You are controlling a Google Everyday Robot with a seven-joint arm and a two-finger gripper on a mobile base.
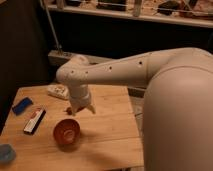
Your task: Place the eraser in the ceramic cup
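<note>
Hand [81, 111], fingers [71, 111] apart and empty, near the red-orange bowl [66, 131], well apart from the eraser [34, 121].

A single view covers the scene. It looks from high up, forward and steeply down onto the bench [110, 137], seemingly from the robot's own upper body, though the mount itself does not show. The arm [175, 100] starts very near the lens, its bulky white shell filling the lower right. It reaches away leftward to the gripper [81, 108], which hangs over the middle of the bench, just above and right of the red-orange bowl [66, 131]. The bench takes the lower left, and the ceramic cup [6, 153] is cut by the frame's left edge. Beyond the bench's far edge, a shelf [150, 15] runs along the top.
</note>
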